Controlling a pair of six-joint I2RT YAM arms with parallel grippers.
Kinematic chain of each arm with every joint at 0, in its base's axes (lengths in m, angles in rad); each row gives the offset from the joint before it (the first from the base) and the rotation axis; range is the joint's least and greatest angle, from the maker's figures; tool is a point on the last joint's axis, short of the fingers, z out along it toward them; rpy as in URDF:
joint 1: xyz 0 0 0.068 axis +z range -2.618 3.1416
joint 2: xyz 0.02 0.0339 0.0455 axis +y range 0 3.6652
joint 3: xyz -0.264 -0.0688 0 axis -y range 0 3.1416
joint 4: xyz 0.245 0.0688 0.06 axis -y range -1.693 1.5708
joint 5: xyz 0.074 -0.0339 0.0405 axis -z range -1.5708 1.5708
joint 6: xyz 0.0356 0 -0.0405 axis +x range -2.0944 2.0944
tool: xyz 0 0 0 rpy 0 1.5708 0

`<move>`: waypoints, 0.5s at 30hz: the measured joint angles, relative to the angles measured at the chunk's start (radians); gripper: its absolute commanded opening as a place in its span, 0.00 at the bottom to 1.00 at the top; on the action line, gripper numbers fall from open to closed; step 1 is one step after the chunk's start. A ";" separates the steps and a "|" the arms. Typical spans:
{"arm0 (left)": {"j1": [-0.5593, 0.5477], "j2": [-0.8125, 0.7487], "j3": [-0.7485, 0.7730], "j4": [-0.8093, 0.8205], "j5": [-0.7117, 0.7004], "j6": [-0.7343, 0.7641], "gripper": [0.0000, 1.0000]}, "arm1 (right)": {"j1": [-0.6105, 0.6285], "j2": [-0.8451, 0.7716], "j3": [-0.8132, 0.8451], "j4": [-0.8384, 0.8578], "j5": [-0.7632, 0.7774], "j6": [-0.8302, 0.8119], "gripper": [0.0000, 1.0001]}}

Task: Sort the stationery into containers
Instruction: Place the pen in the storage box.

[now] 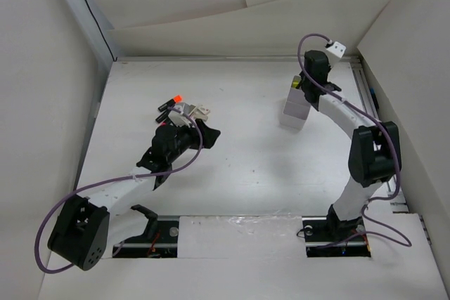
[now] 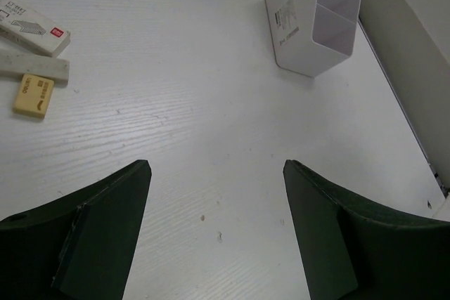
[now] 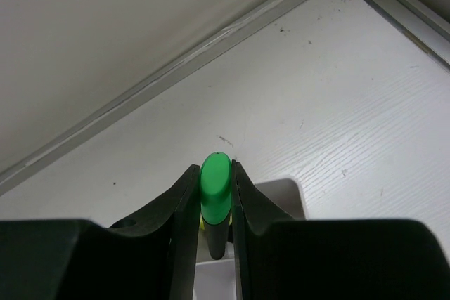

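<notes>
- Dropping a green-capped, dark-barrelled marker into the white rectangular plastic tub looks like the step in hand. The right end effector pinches the marker's cap between its fingers.
- It seems roughly upright: long axis crossing the fingers, cap up, barrel pointing down at the tub just beneath them.
- Next, I judge, lower slightly, keep the barrel inside one compartment, then let go.
- Spread wide and holding nothing, the left end effector hangs over the white desk. A yellow eraser lies ahead to its left.
</notes>
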 measured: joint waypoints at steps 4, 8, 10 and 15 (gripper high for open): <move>0.000 0.000 0.000 -0.012 -0.027 0.000 0.74 | 0.050 0.000 -0.020 0.013 0.070 -0.013 0.39; 0.000 -0.002 0.000 -0.021 -0.049 0.000 0.74 | 0.066 -0.001 -0.022 0.016 0.113 -0.024 0.47; 0.000 -0.005 0.000 -0.024 -0.067 0.000 0.74 | 0.072 -0.003 -0.027 0.019 0.124 -0.025 0.51; 0.000 -0.008 0.000 -0.040 -0.122 -0.003 0.71 | 0.101 -0.048 -0.063 0.018 0.132 -0.028 0.65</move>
